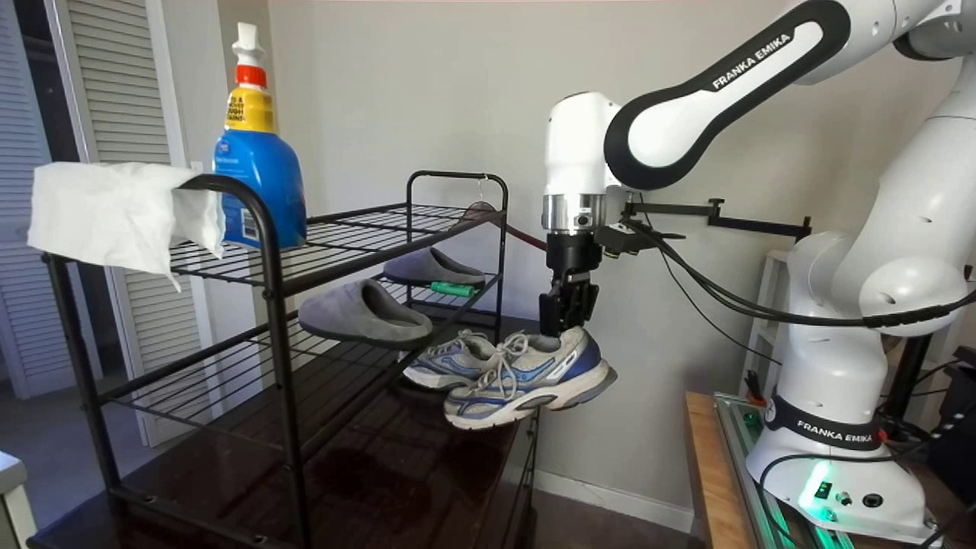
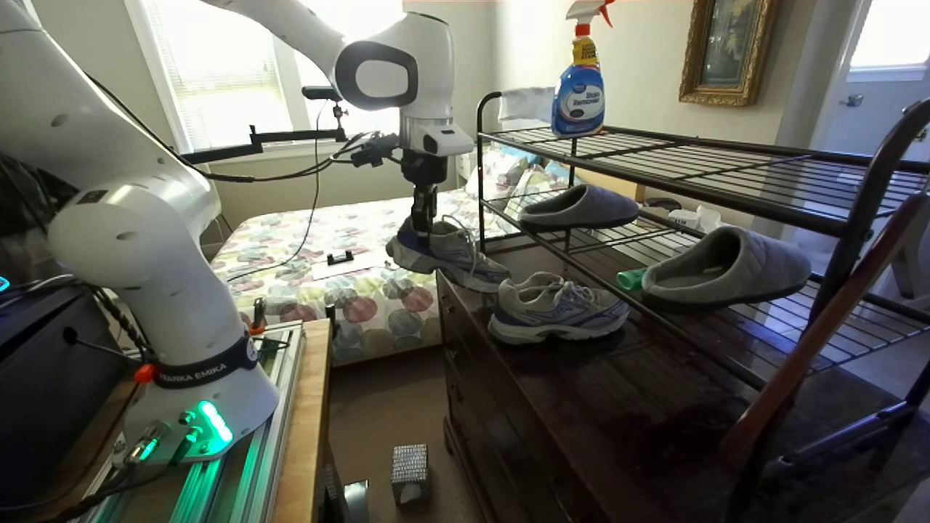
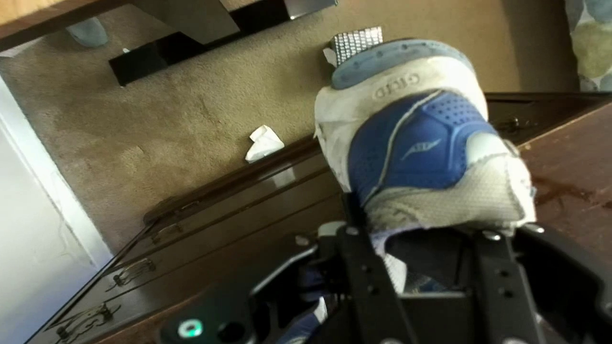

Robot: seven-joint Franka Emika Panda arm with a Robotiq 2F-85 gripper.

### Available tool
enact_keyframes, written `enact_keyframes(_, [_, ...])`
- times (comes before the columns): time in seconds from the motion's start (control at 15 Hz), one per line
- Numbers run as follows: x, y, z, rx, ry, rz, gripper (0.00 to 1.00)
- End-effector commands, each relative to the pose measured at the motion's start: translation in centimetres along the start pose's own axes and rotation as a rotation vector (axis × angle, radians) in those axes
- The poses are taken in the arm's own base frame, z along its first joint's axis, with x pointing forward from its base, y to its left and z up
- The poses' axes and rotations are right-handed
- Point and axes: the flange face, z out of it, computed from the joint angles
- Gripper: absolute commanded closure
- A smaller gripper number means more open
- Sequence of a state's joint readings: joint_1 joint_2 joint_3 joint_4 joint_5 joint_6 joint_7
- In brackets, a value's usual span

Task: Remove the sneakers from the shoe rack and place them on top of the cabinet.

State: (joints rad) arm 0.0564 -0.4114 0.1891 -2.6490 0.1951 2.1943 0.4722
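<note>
Wrist view, item one: held sneaker (image 3: pixel 420 143), blue and white heel, pale mesh. Gripper (image 1: pixel 563 329) pinches it at the heel collar, heel up, toe tilted down, part of it past the edge of the cabinet (image 2: pixel 617 407). Toe contact with the top: cannot be told.

Handling, as judged: light, not fragile; mesh soft and yielding, sole stiffer, fabric unlikely to be slippery. Most of the weight lies forward of the pinch, so the toe may droop or swing. Best hold: the padded heel collar, low enough to catch the firm back. Laces and tongue: poor holds, loops liable to snag.

Item two: second sneaker (image 2: pixel 558 311), upright on the cabinet top, near the held one; contact between them unclear. Likely step: setting item one down alongside.

Surroundings: shoe rack (image 1: pixel 381 256), black wire, standing on the cabinet. Middle shelf: pair of grey slippers (image 1: pixel 343 314), small green item (image 1: pixel 452 289). Top shelf: spray bottle (image 1: pixel 259 187), blue; white cloth (image 1: pixel 114 210) over the end rail.
</note>
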Motion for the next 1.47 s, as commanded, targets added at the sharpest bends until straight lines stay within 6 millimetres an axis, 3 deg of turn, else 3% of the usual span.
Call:
enact_keyframes(0.0, [-1.7,-0.2,0.5,0.096,0.132,0.102,0.96])
enact_keyframes(0.13, [-1.9,-0.2,1.4,0.12,0.19,0.141,0.96])
enact_keyframes(0.2, [-0.5,-1.4,0.8,0.129,0.207,0.155,0.96])
enact_keyframes(0.53, [-0.4,-3.0,1.0,0.19,0.324,0.209,0.96])
enact_keyframes(0.73, [-1.3,-3.0,3.1,0.095,0.239,0.146,0.96])
enact_keyframes(0.8, [-1.0,-2.9,2.3,0.134,0.26,0.167,0.84])
enact_keyframes(0.93, [-1.2,-2.9,3.2,0.106,0.231,0.157,0.84])
enact_keyframes(1.0, [-1.2,-2.9,3.4,0.102,0.228,0.155,0.96])
enact_keyframes(1.4, [-1.0,-5.1,4.4,0.159,0.363,0.315,0.96])
